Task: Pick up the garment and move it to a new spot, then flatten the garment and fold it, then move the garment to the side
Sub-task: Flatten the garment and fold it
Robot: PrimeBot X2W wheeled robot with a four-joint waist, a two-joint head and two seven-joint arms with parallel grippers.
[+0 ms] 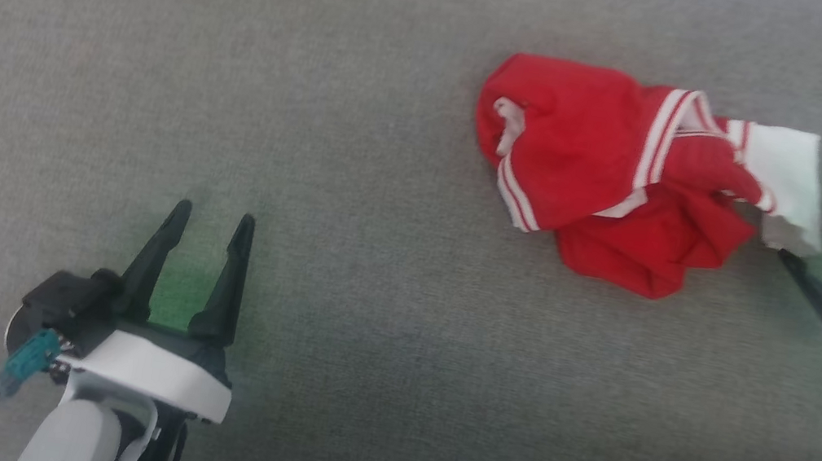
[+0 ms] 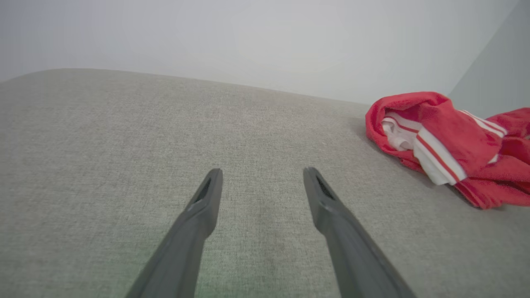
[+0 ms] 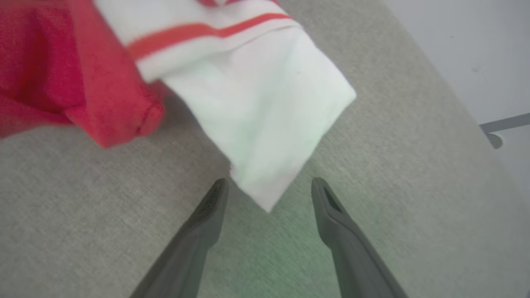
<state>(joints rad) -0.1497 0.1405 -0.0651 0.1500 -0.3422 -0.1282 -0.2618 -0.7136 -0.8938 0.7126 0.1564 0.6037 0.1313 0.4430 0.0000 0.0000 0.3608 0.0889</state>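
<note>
The garment (image 1: 615, 189) lies crumpled in 1 heap on the grey fabric surface (image 1: 363, 322), toward the upper right of the head view. Its red body is bunched up, with striped bands showing and a white sleeve end (image 1: 785, 183) sticking out on the robot's right. The right gripper (image 3: 267, 184) sits just beside that sleeve, jaws wide, and in the right wrist view the sleeve's corner lies between the 2 fingertips, ungripped. The left gripper (image 1: 213, 216) hangs well apart at lower left, jaws wide and holding nothing.
</note>
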